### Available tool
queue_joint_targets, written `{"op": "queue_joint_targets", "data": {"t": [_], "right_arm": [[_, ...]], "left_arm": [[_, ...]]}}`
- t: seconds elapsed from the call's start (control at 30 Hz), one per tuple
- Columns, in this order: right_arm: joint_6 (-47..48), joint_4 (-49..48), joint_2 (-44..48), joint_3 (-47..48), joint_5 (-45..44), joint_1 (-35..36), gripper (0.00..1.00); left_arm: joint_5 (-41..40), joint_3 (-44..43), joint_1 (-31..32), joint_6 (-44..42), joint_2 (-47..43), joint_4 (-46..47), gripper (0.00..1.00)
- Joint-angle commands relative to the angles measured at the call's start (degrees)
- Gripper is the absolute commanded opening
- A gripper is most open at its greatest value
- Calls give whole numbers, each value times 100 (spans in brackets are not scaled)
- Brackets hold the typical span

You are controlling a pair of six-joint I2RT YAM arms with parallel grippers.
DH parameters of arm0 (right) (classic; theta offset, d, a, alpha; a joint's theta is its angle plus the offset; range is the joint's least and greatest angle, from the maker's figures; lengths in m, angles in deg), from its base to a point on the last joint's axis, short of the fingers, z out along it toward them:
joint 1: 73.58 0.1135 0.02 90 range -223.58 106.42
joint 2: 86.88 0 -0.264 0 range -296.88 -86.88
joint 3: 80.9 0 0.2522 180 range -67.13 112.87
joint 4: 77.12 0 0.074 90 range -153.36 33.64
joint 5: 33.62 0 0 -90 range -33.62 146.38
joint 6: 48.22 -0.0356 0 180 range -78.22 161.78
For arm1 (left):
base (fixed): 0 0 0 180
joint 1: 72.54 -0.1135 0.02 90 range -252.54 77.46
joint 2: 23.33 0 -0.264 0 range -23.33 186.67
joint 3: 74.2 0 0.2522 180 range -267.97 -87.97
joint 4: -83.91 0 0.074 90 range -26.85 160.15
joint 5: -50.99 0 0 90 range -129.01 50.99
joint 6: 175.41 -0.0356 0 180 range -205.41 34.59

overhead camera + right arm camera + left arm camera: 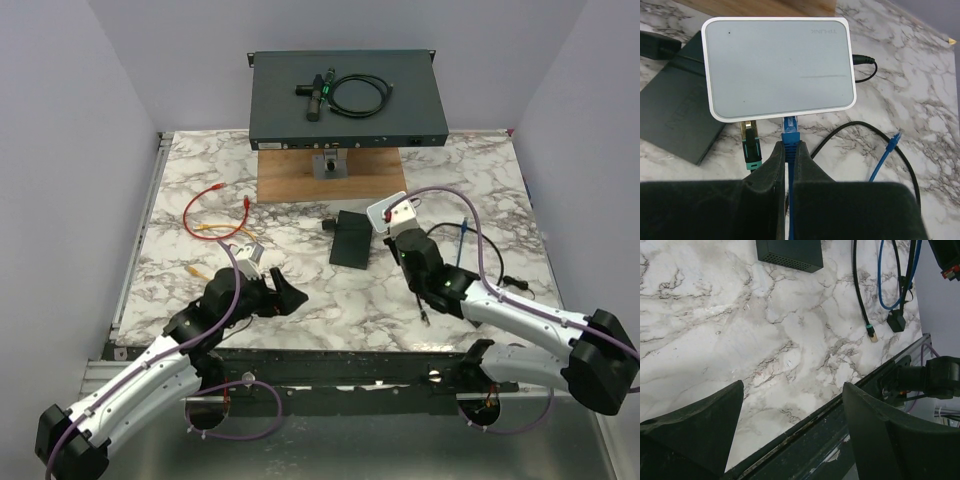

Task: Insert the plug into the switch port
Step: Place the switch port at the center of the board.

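Observation:
A white TP-Link switch (782, 67) is held up above the marble table; it also shows in the top view (393, 212). My right gripper (789, 146) is shut on a blue plug (790, 131) by its boot. The plug's tip meets the switch's near edge, beside a black and teal plug (751, 145) that sits in the neighbouring port. How deep the blue plug sits is hidden. My left gripper (792, 390) is open and empty, low over the table's front edge (805, 425), left of centre in the top view (290, 295).
A black box (352, 238) lies just left of the white switch. A large rack switch (345, 100) stands at the back above a wooden board (325, 180). A red cable (205, 205) lies at the left. Blue and black cables (882, 275) trail right of the switch.

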Motion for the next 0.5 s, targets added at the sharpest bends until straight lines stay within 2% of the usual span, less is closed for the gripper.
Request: {"op": "queue_joint_targets", "data": {"t": [0.0,0.47], "right_arm": [[-153,-328,-267,101,-303,-395,1],[-340,-1938,-1890,217,-126,-1801,1]], "left_arm": [[-28,92,30,-81,-144,-73,79],[-87,181,23,-104,-378,-241,80]]}}
